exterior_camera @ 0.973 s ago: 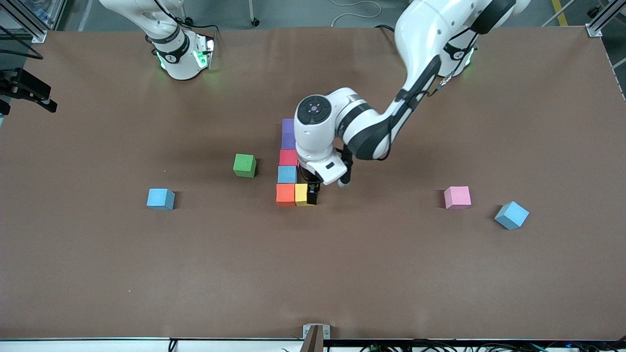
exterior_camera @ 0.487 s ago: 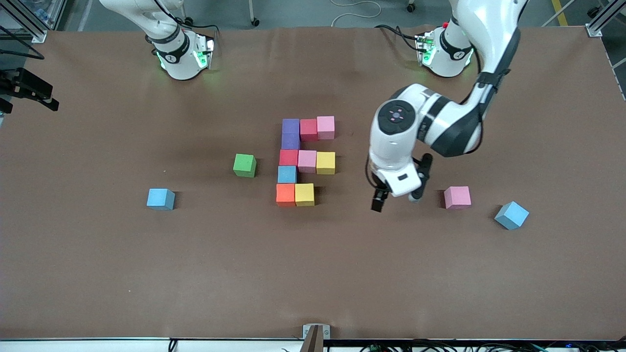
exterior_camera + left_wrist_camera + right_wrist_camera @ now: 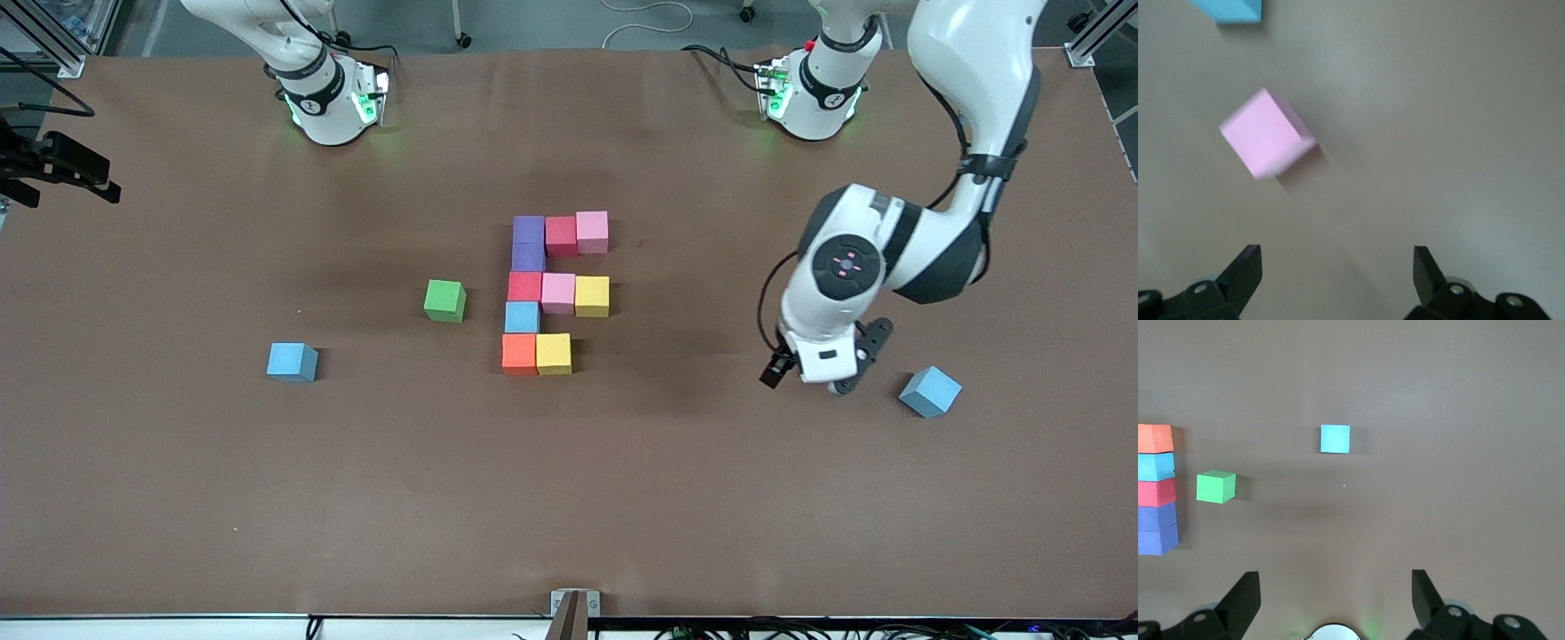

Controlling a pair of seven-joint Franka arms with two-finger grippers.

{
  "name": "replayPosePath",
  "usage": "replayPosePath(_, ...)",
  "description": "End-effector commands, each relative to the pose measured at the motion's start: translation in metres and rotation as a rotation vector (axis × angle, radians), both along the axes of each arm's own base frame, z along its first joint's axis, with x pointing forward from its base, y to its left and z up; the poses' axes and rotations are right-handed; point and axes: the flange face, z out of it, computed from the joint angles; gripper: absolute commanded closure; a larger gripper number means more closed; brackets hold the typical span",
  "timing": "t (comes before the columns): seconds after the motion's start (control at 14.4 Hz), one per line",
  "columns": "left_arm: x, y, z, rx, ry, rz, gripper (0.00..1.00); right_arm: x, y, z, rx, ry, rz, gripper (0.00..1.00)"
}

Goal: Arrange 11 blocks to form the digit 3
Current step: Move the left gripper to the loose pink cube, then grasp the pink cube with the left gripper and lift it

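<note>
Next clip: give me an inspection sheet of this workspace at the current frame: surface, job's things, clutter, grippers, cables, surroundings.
Surface: brown table, no spills or tears seen.
Job's things: ten blocks packed together mid-table in an unfinished figure; a loose pink block on the table under the left gripper, seen only in the left wrist view.
Clutter: green cube beside the figure; two stray light blue cubes, one toward the right arm's end, one toward the left arm's end.
Grippers: left gripper open over the pink block, holding nothing; right gripper open, empty, arm waiting.
Cables: white cable on the floor.
Surroundings: aluminium frame post at the table corner.
</note>
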Motion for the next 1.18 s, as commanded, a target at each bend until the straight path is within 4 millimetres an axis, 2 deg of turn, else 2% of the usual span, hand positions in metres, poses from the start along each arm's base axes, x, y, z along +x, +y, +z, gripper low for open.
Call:
replayPosePath(0.0,-0.001,0.055,-0.012,-0.016,0.047,-0.168,0.0,-0.005,0.0,0.001,0.013,-0.001,-0.001,0.0)
replayPosePath(0.07,0.001,0.069,-0.017,-0.03,0.051,-0.223,0.0,-0.005,0.0,0.001,0.013,-0.001,-0.001,0.0)
replayPosePath(0.35,-0.001,0.096,-0.042,-0.059,0.127,-0.455,0.01,-0.005,-0.001,0.002,0.013,-0.003,-0.002,0.0)
replayPosePath(0.49,-0.002,0.097,-0.051,-0.071,0.144,-0.531,0.02,-0.005,-0.004,0.002,0.013,-0.003,-0.007,0.0)
replayPosePath(0.63,-0.004,0.097,-0.068,-0.092,0.18,-0.619,0.02,-0.005,-0.004,0.001,0.014,-0.002,-0.005,0.0)
replayPosePath(0.7,-0.003,0.103,-0.075,-0.103,0.185,-0.651,0.02,-0.005,-0.004,0.001,0.014,-0.002,-0.004,0.0)
replayPosePath(0.83,-0.001,0.114,-0.085,-0.12,0.189,-0.693,0.02,-0.005,-0.004,0.002,0.014,-0.003,0.001,0.0)
replayPosePath(1.04,0.0,0.116,-0.097,-0.136,0.187,-0.729,0.03,-0.005,-0.004,0.001,0.014,-0.002,0.005,0.0)
replayPosePath(1.11,0.001,0.116,-0.1,-0.139,0.188,-0.728,0.06,-0.005,-0.004,0.001,0.014,-0.002,0.005,0.0)
